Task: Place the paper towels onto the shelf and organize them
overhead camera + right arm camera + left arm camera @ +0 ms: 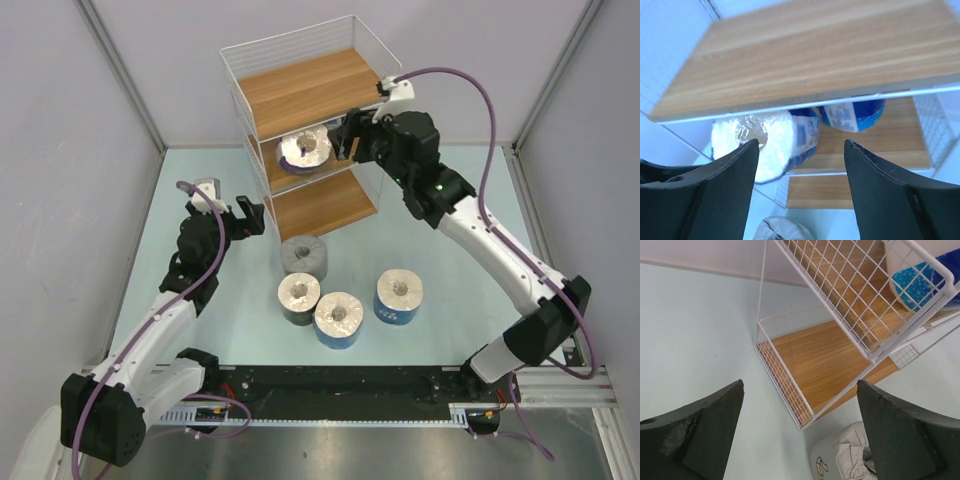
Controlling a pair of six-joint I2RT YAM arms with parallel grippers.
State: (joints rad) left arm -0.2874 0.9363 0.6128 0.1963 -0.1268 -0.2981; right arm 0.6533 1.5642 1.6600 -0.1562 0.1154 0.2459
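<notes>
The white wire shelf (300, 90) with wooden boards stands at the back. A blue-wrapped roll (305, 152) lies on its middle tier. The right wrist view shows that roll (765, 145) and a second blue roll (852, 115) behind it. My right gripper (342, 135) is open and empty just right of the middle-tier roll, and it also shows in the right wrist view (800, 145). On the table stand a grey roll (303, 255), a black roll (298, 298) and two blue rolls (338, 320) (399, 296). My left gripper (252, 215) is open and empty, left of the shelf's bottom tier.
The left wrist view shows the bare bottom board (825, 360), the grey roll (845, 460) below it and my open left gripper (800, 385). Grey walls enclose the table on three sides. A black rail (340, 380) runs along the near edge.
</notes>
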